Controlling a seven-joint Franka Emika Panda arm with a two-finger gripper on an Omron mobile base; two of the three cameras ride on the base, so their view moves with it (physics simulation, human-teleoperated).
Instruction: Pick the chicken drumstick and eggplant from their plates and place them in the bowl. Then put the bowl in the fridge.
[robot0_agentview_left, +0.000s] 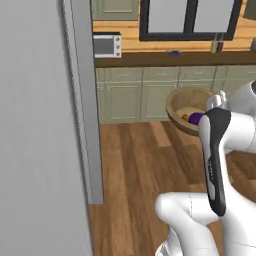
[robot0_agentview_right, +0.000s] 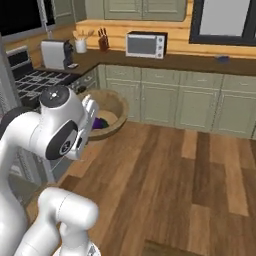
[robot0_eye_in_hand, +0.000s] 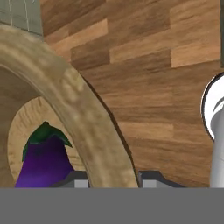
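Your bowl (robot0_agentview_left: 189, 111) rides in the air over the wooden floor (robot0_agentview_right: 165, 175), carried by its thick rim so the food stays inside for the trip to the fridge (robot0_agentview_left: 40, 125), whose grey side stands just left. The eggplant (robot0_eye_in_hand: 43, 162) lies on the bowl's bottom, and a golden bit beside it in the left base view looks like the chicken drumstick (robot0_agentview_left: 185, 117). Your hand (robot0_eye_in_hand: 108, 177) is narrowed onto the rim, one fingertip each side. No readable writing anywhere, not even on the microwave (robot0_agentview_right: 146, 44).
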